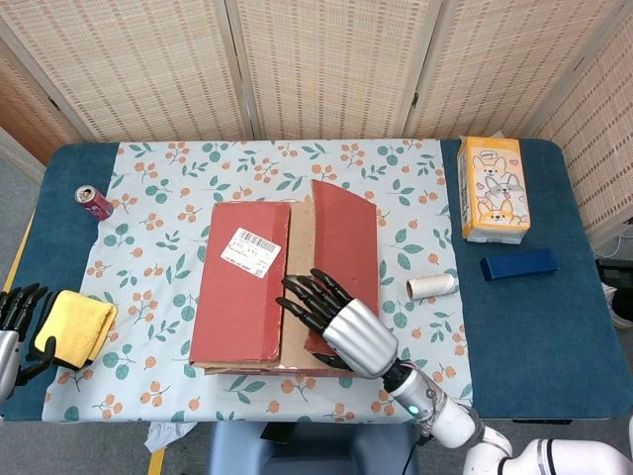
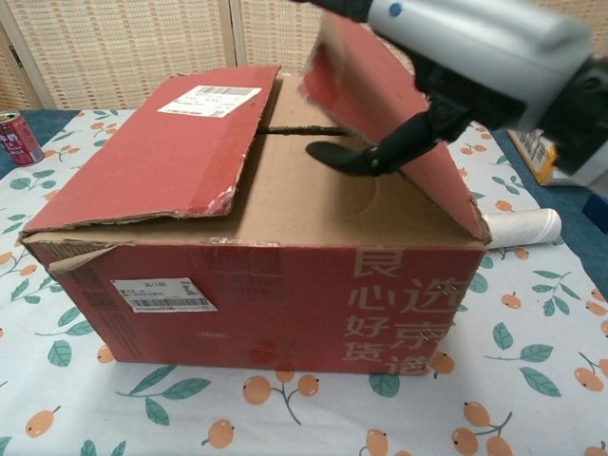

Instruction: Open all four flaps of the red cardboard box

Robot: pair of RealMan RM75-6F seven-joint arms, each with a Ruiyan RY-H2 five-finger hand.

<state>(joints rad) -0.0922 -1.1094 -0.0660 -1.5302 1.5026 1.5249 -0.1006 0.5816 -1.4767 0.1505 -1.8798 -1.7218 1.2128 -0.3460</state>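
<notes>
The red cardboard box stands mid-table on the floral cloth. Its left top flap, with a white label, lies flat. The right top flap is tilted up, hinged on the right edge. My right hand pushes this flap up: fingers over its upper face, thumb beneath. Brown inner flaps show underneath, lying flat. My left hand hangs at the table's near left corner, fingers apart, holding nothing.
A yellow cloth lies beside the left hand. A red soda can stands far left. Right of the box lie a white roll, a blue block and an orange tissue box.
</notes>
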